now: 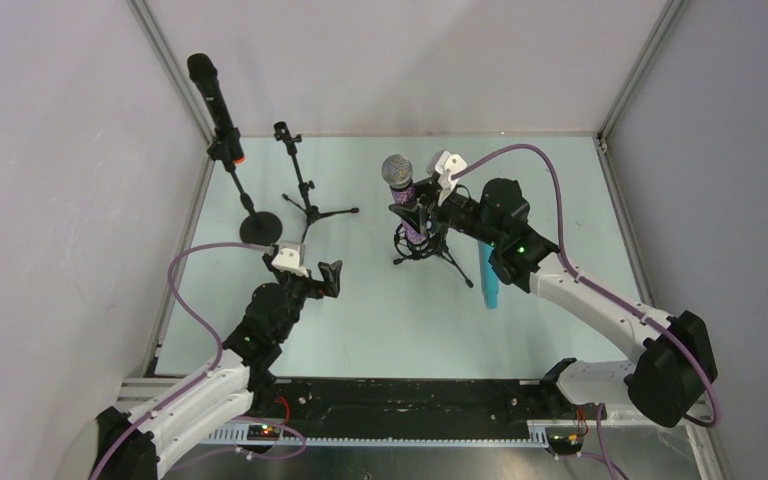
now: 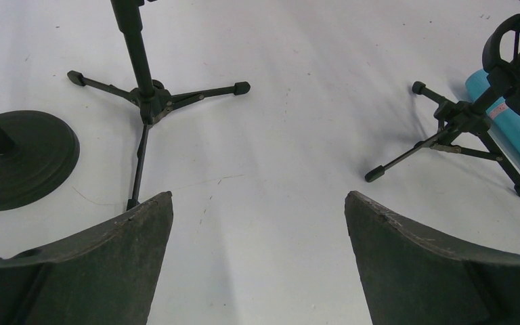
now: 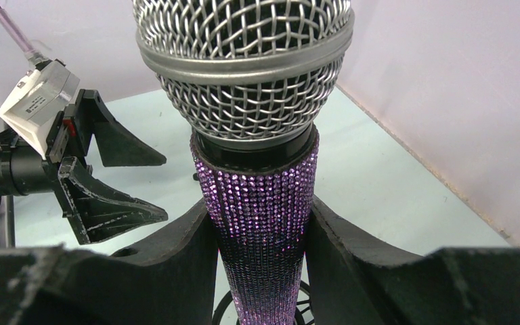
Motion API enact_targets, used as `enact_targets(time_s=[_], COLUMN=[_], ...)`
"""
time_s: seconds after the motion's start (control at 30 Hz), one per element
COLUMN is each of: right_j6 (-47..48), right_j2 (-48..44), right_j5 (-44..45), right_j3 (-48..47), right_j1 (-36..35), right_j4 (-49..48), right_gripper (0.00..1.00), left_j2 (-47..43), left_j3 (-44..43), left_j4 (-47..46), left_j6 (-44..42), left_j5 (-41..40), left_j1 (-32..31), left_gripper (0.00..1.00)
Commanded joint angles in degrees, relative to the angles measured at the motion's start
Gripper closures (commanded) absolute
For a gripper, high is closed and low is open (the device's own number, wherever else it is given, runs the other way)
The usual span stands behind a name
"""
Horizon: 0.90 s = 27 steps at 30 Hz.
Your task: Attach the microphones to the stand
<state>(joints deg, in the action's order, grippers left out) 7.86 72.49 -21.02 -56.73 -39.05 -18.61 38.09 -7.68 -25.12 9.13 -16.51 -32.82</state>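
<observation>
Black microphone [image 1: 212, 95] mounted; right hand [image 3: 261, 227] clamped on purple microphone [image 1: 398, 173] in stand [image 1: 423, 246]; turquoise microphone [image 1: 488, 284] unmounted; left hand [image 2: 258, 204] apart.

A pale green desk [image 1: 380, 320] stands enclosed by plain white walls [image 1: 400, 60], metal frame posts [image 1: 168, 60] rising at its far corners.

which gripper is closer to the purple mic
Right. The right gripper clamps the purple microphone below its mesh head with both fingers; the left gripper hangs open well to its left, touching nothing.
</observation>
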Motion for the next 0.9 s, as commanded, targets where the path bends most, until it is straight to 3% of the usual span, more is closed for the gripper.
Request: enact_targets(time_s=[0.0,0.87], right_j6=[1.86,1.92], right_j2=[-0.50,-0.54], right_j5=[0.80,-0.16], right_j3=[-0.66,7.39], right_j1=[-0.24,0.79], right_j4=[-6.16,-13.34], right_gripper=[1.00,1.00], left_j2=[-0.07,1.79], left_j3=[-2.63,-3.11], left_j4=[-0.90,-0.78], left_j6=[0.81,1.25], left_j5=[-1.01,-0.68], left_j1=[0.37,0.60], left_gripper=[0.00,0.00])
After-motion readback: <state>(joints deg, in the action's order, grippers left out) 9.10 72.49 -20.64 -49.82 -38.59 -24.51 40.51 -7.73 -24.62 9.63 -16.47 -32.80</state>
